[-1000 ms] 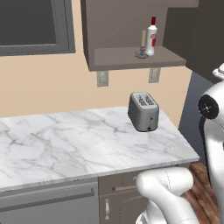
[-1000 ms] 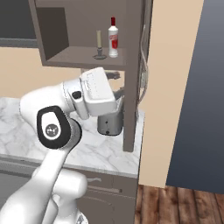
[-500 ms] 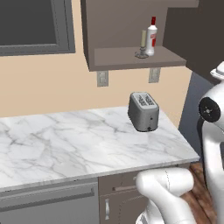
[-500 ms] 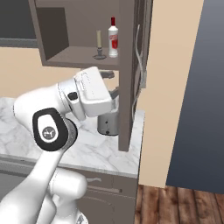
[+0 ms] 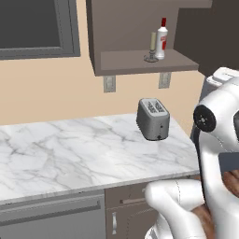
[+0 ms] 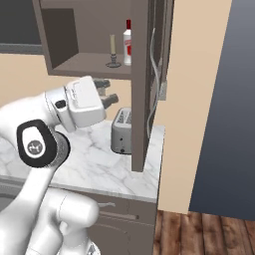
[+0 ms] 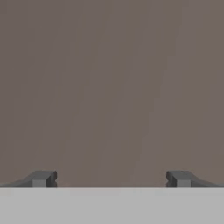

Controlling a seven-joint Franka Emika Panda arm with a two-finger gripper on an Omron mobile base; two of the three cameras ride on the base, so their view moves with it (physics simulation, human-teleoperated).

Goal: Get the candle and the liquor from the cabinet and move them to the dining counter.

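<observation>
The candle (image 5: 152, 47) stands on the bottom shelf of the open cabinet (image 5: 135, 28), a pale stick in a small dark holder with a round dish base, and the liquor (image 5: 162, 40) — a white bottle with a red cap, slightly taller — stands just beside it, on its right in the left base view, so near that whether they touch cannot be told. In the right base view the candle (image 6: 113, 52) is plain to see, but the liquor (image 6: 127, 45) is partly cut off by the edge of the cabinet door (image 6: 143, 79), which stands swung outward with its silver handle (image 6: 153, 64) facing the wall. Below the shelf a grey toaster (image 5: 153, 118) sits on the marble table (image 5: 79, 149) near its right end; in the right base view the door hides part of it. The gripper (image 6: 109, 91) hangs below the level of the shelf and left of the door, its dark fingers (image 6: 110, 99) pointing toward the cabinet, apart from both things. In the hand view the jaws are released, spread wide with nothing between them, and in front of them is flat brown panel, blurred — which face of the cabinet it is cannot be told.
</observation>
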